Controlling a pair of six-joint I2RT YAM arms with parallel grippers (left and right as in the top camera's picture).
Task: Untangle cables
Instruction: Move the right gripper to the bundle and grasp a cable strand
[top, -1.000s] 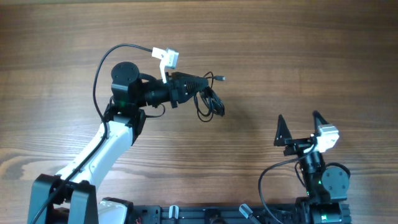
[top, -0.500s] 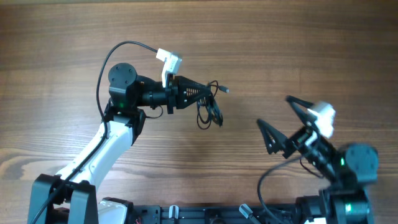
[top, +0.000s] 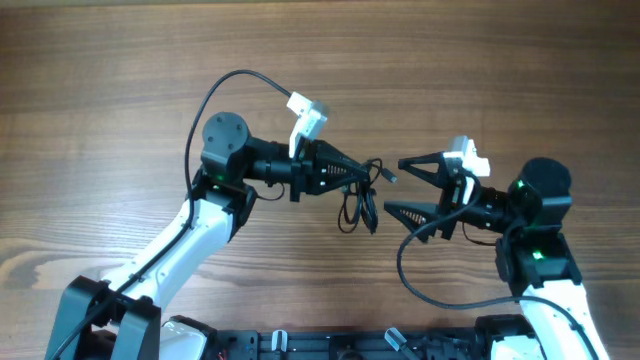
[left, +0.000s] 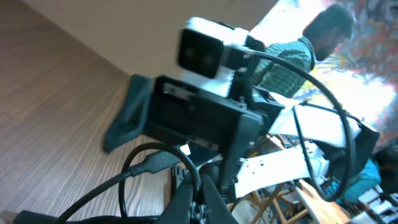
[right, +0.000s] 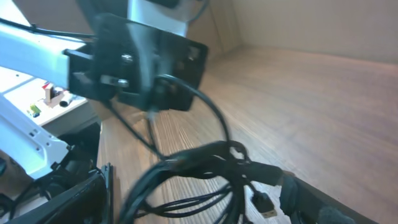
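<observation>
The cables (top: 358, 203) are a bunch of thin black wires with small plug ends, hanging in a tangle above the table's middle. My left gripper (top: 366, 173) is shut on the top of the bunch, and its closed fingers (left: 200, 198) pinch the strands in the left wrist view. My right gripper (top: 393, 186) is open, its two fingers spread just to the right of the bunch. In the right wrist view the cables (right: 205, 171) and a plug (right: 264, 202) lie just beyond those open fingers.
The wooden table (top: 480, 70) lies under both arms. Thicker black cords loop from each arm's white wrist unit, the left one (top: 225, 85) arching high and the right one (top: 410, 270) curling low. A dark rail (top: 330, 345) runs along the front edge.
My left gripper has carried the cable bunch to the right. My right arm has swung up and left, bringing its open fingers close to the bunch.
</observation>
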